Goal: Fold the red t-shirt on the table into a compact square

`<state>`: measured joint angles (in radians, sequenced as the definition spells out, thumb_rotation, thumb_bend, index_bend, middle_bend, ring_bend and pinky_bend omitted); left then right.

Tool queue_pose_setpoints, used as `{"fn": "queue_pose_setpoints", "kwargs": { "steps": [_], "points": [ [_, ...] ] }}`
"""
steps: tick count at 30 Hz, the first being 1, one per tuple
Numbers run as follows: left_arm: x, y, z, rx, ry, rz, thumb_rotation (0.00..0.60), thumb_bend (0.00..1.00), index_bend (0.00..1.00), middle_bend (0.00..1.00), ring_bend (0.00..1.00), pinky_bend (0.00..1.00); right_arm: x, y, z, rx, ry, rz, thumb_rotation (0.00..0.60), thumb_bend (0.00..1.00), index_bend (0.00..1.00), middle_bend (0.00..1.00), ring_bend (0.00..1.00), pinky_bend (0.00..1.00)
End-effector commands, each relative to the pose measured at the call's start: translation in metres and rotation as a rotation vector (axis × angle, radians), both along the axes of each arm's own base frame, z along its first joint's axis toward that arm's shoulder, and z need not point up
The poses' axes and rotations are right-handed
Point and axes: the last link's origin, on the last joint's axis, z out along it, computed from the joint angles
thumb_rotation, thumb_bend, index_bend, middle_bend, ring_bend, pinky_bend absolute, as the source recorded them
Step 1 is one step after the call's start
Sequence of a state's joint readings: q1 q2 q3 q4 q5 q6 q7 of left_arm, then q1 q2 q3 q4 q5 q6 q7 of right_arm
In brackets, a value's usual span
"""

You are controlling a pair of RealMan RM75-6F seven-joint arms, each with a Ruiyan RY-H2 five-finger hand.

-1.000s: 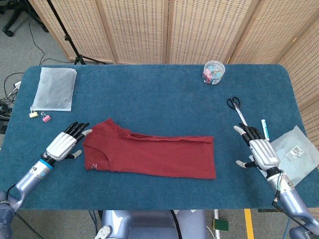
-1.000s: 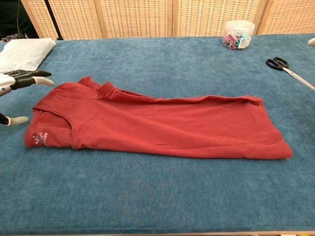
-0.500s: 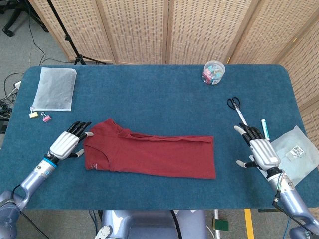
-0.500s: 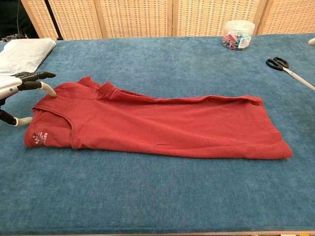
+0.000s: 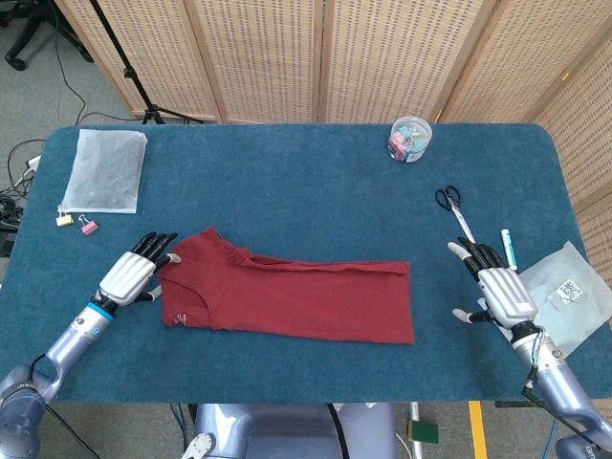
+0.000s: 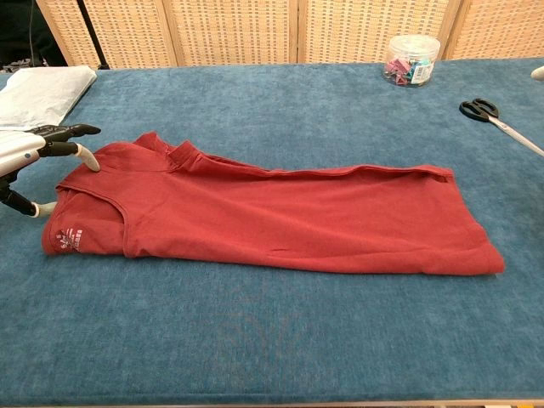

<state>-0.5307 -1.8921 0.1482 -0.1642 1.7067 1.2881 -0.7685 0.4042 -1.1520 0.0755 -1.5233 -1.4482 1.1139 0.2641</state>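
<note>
1. Shirt: red, folded into a long band, laid flat across the middle of the table.
2. Left hand: fingers spread, nothing held; fingertips set at the shirt's collar-end edge.
3. Right hand: fingers spread, nothing held; well apart from the shirt, beside the scissors.

Both views are bright and evenly lit, with soft light from above and only faint shadows. There is no glare or blur. The chest view bends slightly toward its edges.
</note>
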Motion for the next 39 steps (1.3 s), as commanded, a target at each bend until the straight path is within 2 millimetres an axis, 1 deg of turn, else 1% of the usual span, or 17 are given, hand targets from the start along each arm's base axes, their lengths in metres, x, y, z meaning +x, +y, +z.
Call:
{"fn": "queue_pose_setpoints", "kwargs": {
  "steps": [1, 7, 10, 14, 19, 22, 25, 29, 36, 39],
  "points": [
    [0.002, 0.000, -0.002, -0.002, 0.000, -0.003, 0.600, 0.35, 0.32, 0.00, 0.00, 0.00, 0.000, 0.000, 0.000, 0.000, 0.000, 0.000, 0.600, 0.00, 0.00, 0.00, 0.00, 0.00],
    [0.005, 0.001, -0.006, -0.009, -0.006, -0.008, 0.600, 0.44, 0.33, 0.00, 0.00, 0.00, 0.000, 0.000, 0.001, -0.001, -0.003, 0.000, 0.600, 0.00, 0.00, 0.00, 0.00, 0.00],
    [0.006, 0.001, -0.006, -0.009, -0.007, -0.010, 0.600, 0.46, 0.33, 0.00, 0.00, 0.00, 0.000, 0.000, 0.001, -0.001, -0.004, 0.001, 0.600, 0.00, 0.00, 0.00, 0.00, 0.00],
    [0.007, 0.001, -0.008, -0.009, -0.012, -0.011, 0.600, 0.47, 0.34, 0.00, 0.00, 0.00, 0.000, 0.000, 0.002, -0.001, -0.005, 0.001, 0.600, 0.00, 0.00, 0.00, 0.00, 0.00],
    [0.009, 0.002, -0.008, -0.005, -0.015, -0.013, 0.600, 0.48, 0.46, 0.00, 0.00, 0.00, 0.000, 0.000, 0.001, 0.001, -0.006, 0.002, 0.600, 0.00, 0.00, 0.00, 0.00, 0.00],
    [0.009, 0.003, -0.008, 0.000, -0.017, -0.014, 0.600, 0.49, 0.48, 0.00, 0.00, 0.00, 0.000, 0.000, 0.001, 0.002, -0.007, 0.001, 0.600, 0.00, 0.00, 0.00, 0.00, 0.00],
    [0.010, 0.004, -0.008, 0.002, -0.019, -0.014, 0.600, 0.54, 0.50, 0.00, 0.00, 0.00, 0.000, 0.000, 0.001, 0.003, -0.007, 0.001, 0.600, 0.00, 0.00, 0.00, 0.00, 0.00],
    [0.012, 0.007, -0.007, 0.007, -0.026, -0.018, 0.600, 0.56, 0.51, 0.00, 0.00, 0.00, 0.000, 0.000, 0.001, 0.005, -0.008, 0.001, 0.600, 0.00, 0.00, 0.00, 0.00, 0.00],
    [0.015, 0.011, -0.005, 0.014, -0.025, -0.023, 0.600, 0.62, 0.58, 0.00, 0.00, 0.00, 0.000, 0.000, 0.001, 0.007, -0.009, 0.001, 0.600, 0.00, 0.00, 0.00, 0.00, 0.00],
    [0.014, 0.011, -0.004, 0.016, -0.018, -0.025, 0.600, 0.63, 0.61, 0.00, 0.00, 0.00, 0.000, 0.000, 0.001, 0.007, -0.011, 0.001, 0.600, 0.00, 0.00, 0.00, 0.00, 0.00]
  ]
}}
